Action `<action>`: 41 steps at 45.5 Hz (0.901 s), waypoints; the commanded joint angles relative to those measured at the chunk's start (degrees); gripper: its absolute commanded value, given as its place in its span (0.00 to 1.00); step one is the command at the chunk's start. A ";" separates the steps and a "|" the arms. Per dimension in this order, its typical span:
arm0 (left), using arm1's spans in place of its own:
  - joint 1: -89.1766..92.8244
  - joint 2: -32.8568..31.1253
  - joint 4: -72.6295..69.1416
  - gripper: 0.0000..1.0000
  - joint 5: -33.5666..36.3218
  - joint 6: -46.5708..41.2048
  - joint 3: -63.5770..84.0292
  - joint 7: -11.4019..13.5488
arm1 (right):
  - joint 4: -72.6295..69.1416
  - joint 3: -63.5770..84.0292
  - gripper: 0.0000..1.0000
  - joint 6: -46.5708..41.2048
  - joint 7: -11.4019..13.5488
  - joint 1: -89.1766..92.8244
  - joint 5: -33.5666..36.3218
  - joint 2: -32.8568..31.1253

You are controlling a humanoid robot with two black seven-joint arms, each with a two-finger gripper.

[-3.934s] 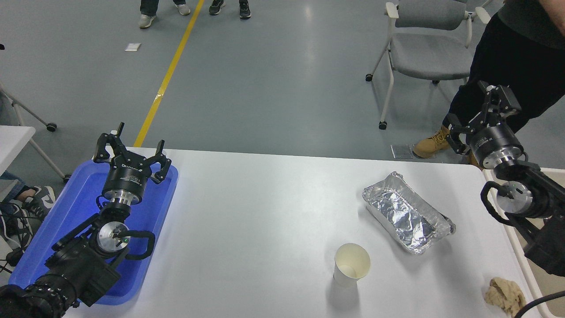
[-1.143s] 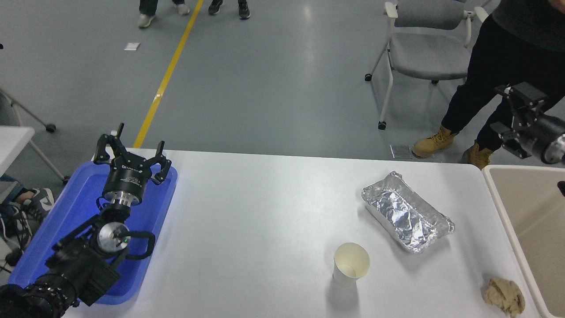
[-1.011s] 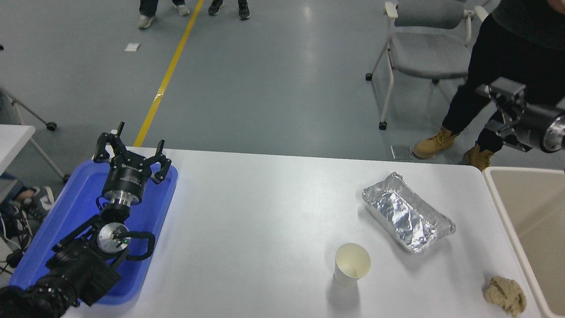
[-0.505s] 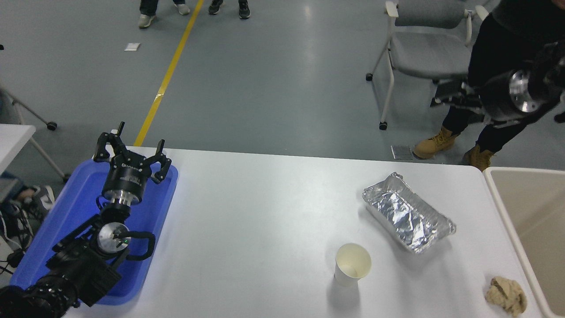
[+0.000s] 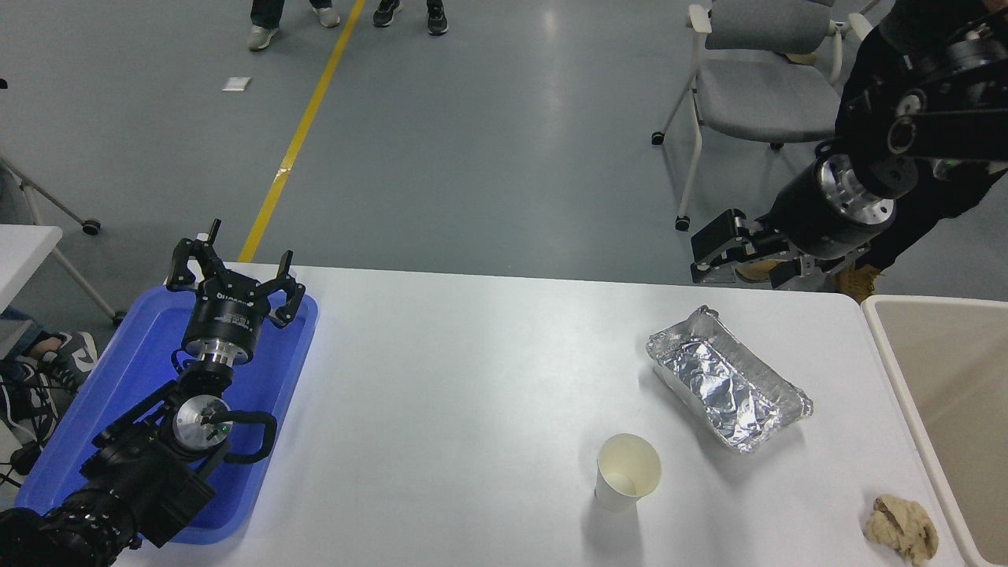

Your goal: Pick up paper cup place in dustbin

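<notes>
The paper cup [image 5: 628,471] stands upright on the white table [image 5: 472,394], toward the front right, its cream inside showing. The dustbin [image 5: 899,378] sits beyond the table's right edge, and only its pale rim and tan inner wall are visible. My right gripper [image 5: 699,256] hangs open in the air above the table's far edge. It points left, holds nothing, and is well behind and to the right of the cup. My left gripper [image 5: 236,272] rests open and parked over the blue tray [image 5: 118,378] at the lower left.
A crumpled silver foil tray [image 5: 728,378] lies between the cup and the far right corner. A beige crumpled wad [image 5: 902,528] sits at the front right near the bin. A grey chair [image 5: 756,87] and a person in dark trousers [image 5: 874,87] stand beyond the table.
My right arm has swung up from over the dustbin and across to the left. Its gripper now points left above the far table edge. The cup and my left arm have not moved.
</notes>
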State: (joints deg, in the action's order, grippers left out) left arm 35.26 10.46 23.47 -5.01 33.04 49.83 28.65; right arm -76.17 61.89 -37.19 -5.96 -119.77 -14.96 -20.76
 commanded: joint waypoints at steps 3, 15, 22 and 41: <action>-0.01 0.00 0.00 1.00 0.00 0.01 0.00 0.00 | -3.46 -1.42 1.00 0.98 0.07 0.51 0.11 3.88; -0.01 0.00 0.00 1.00 0.00 0.01 0.00 0.00 | -3.11 -1.43 1.00 4.58 0.07 5.86 0.02 7.48; -0.01 0.00 0.00 1.00 -0.09 0.01 0.00 0.00 | -3.02 -1.51 1.00 7.48 -0.01 10.43 0.02 8.72; -0.01 0.00 0.00 1.00 -0.09 0.09 0.00 0.00 | 0.58 -3.62 1.00 15.66 -0.01 25.11 -0.51 11.27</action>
State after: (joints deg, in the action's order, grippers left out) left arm 35.24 10.46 23.47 -5.05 33.07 49.83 28.65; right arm -78.04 58.97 -25.90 -5.97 -102.18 -15.09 -10.94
